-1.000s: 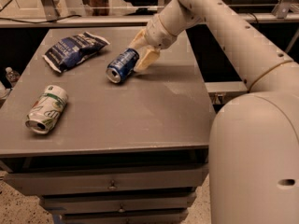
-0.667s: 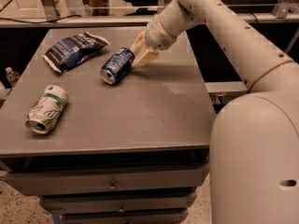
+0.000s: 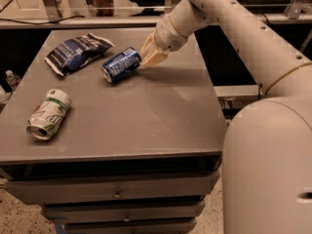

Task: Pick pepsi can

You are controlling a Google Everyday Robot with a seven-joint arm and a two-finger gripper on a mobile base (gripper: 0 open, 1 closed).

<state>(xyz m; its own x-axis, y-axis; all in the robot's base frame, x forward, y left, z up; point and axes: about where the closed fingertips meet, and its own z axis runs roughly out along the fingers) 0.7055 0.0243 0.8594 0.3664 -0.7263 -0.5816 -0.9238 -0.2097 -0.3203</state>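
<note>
The pepsi can (image 3: 121, 65), dark blue with white lettering and silver ends, lies on its side on the grey table (image 3: 146, 116), towards the back and left of the middle. My gripper (image 3: 148, 56) is at the can's right end and touches it. The white arm reaches in from the upper right.
A crinkled blue chip bag (image 3: 78, 51) lies at the back left, close to the can. A white-and-green can (image 3: 48, 114) lies on its side near the left edge. The table has drawers below its front edge. My white base (image 3: 268, 169) fills the right side.
The gripper has shifted slightly to the right, and the pepsi can a little to the left and towards the back of the table. The chip bag and the white-and-green can have not moved.
</note>
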